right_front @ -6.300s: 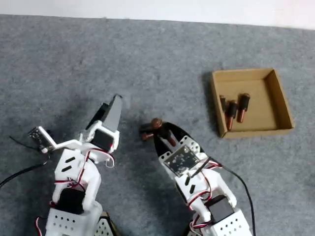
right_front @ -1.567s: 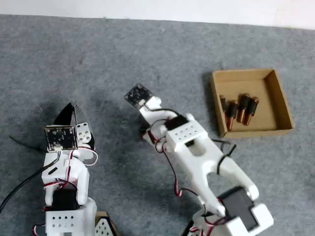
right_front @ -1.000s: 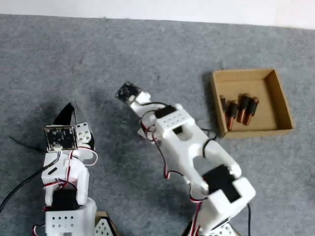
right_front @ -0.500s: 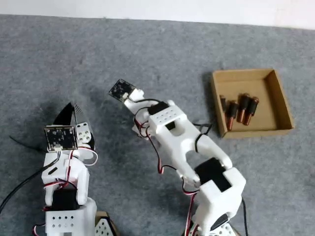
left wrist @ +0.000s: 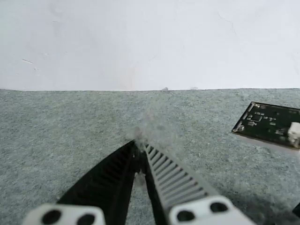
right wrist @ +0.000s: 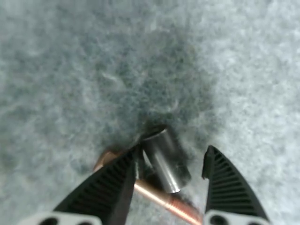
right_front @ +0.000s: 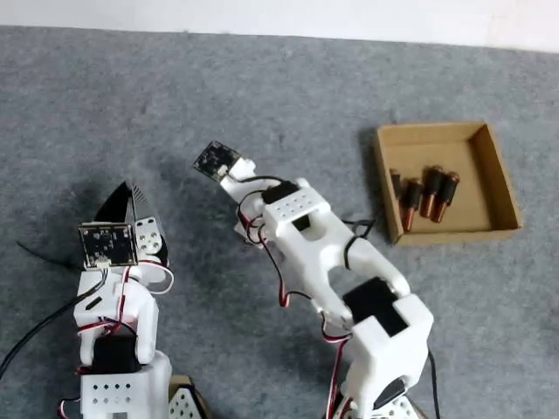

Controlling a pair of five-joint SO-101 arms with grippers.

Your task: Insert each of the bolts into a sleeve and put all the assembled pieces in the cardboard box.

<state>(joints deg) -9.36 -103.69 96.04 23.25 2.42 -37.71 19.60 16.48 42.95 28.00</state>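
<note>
A dark metal sleeve [right wrist: 166, 161] lies on the grey felt, its open end facing away from the camera. A copper bolt [right wrist: 161, 198] lies partly under and beside it, head [right wrist: 104, 158] by the black finger. My right gripper [right wrist: 172, 151] is open, one finger on each side of the sleeve. In the high view the right arm [right_front: 297, 218] stretches over the table's middle and covers that spot. My left gripper [left wrist: 138, 146] [right_front: 125, 188] is shut on nothing at the near left. The cardboard box [right_front: 430, 129] at the right holds several assembled pieces [right_front: 428, 194].
The right arm's camera board [right_front: 217, 161] [left wrist: 269, 125] sticks out over the felt, right of the left gripper. A white wall [left wrist: 150, 42] bounds the far side of the table. Bare felt lies between the arms and the box.
Over the last second the right arm swung its wrist a little left and away, then settled over the sleeve and bolt. Earlier it added a piece to the box. The left arm moved left and shut its gripper, then stayed put.
</note>
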